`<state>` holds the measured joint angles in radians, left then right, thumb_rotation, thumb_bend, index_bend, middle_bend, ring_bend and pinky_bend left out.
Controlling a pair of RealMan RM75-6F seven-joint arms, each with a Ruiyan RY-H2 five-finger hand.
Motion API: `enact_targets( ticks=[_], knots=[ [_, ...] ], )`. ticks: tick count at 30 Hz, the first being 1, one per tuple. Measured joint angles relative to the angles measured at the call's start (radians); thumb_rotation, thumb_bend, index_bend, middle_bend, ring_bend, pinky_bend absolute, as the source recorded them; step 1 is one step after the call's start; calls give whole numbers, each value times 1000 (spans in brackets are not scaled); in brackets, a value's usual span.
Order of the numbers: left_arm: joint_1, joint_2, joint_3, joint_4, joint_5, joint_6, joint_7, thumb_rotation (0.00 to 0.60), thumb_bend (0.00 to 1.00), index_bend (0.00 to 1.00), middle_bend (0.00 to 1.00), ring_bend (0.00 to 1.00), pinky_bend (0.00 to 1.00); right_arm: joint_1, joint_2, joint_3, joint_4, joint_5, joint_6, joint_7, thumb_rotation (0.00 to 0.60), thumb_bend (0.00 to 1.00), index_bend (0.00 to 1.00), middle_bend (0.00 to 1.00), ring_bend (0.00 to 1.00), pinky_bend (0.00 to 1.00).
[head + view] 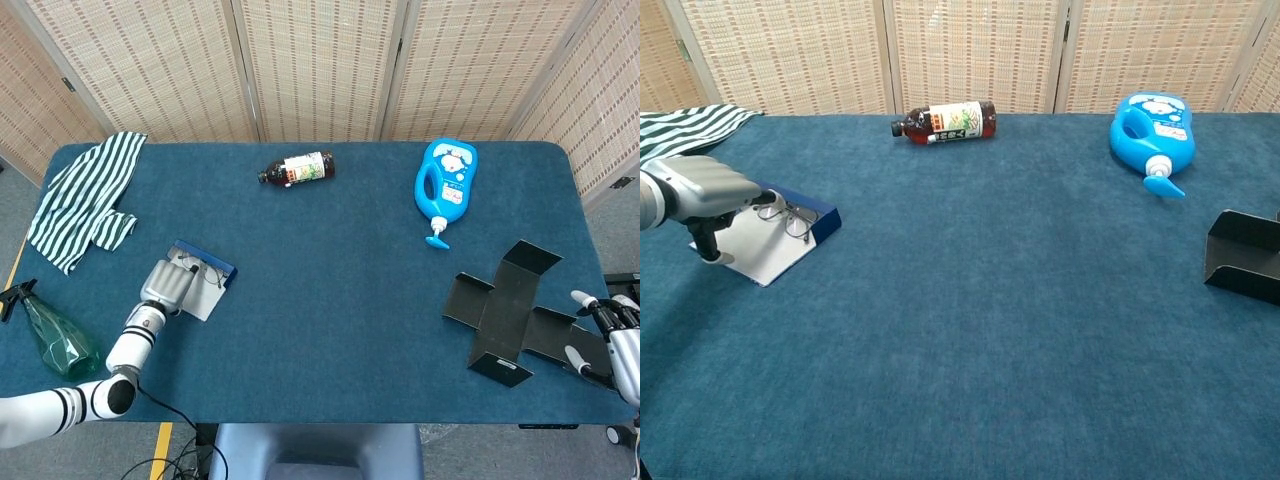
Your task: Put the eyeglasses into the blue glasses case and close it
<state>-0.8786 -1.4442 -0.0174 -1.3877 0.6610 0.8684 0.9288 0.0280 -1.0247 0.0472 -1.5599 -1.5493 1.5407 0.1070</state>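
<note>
Chest view is showing the left hand [705, 190] sitting at the near-left end of the blue glasses case [790, 225], fingers curled over the open case; whether they are pinching the eyeglasses [785, 217] I cannot tell. Eyeglasses, thin wire frame, are lying in the case just right of the fingertips, against the blue wall. Case is lying open: rigid blue tray, pale flat lid spread toward the robot. My read: insertion is basically done, closing the lid is what's left. Right hand [612, 340] is idling far across the table, fingers apart and holding nothing, beside a flat black unfolded cardboard box [510, 310]. Table [990, 330] is covered in napped blue felt. Well beyond the left hand: a striped soft cloth [85, 195] and a glossy brown bottle [943, 121].
</note>
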Motion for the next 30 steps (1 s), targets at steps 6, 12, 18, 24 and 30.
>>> enact_targets(
  ticks=[6,12,18,24,30],
  knots=[
    [14,27,12,-49,38,38,-28,600,322,153,950,922,995,3,0,1,1,-2,-3,2,600,265,171,368,261,254],
    [61,56,32,-78,204,100,-132,600,322,245,943,917,993,8,-2,1,3,-6,-7,4,600,265,172,368,261,254],
    [127,57,61,-28,446,166,-347,600,240,283,944,917,993,13,-4,1,2,-13,-11,2,600,264,172,368,261,255],
    [184,1,92,125,633,217,-530,600,213,279,944,916,993,15,-2,0,-4,-14,-12,-4,600,265,171,368,261,258],
    [211,-78,97,248,709,234,-619,600,213,278,944,916,993,13,0,-1,-10,-12,-11,-11,600,264,171,368,261,260]
  ],
)
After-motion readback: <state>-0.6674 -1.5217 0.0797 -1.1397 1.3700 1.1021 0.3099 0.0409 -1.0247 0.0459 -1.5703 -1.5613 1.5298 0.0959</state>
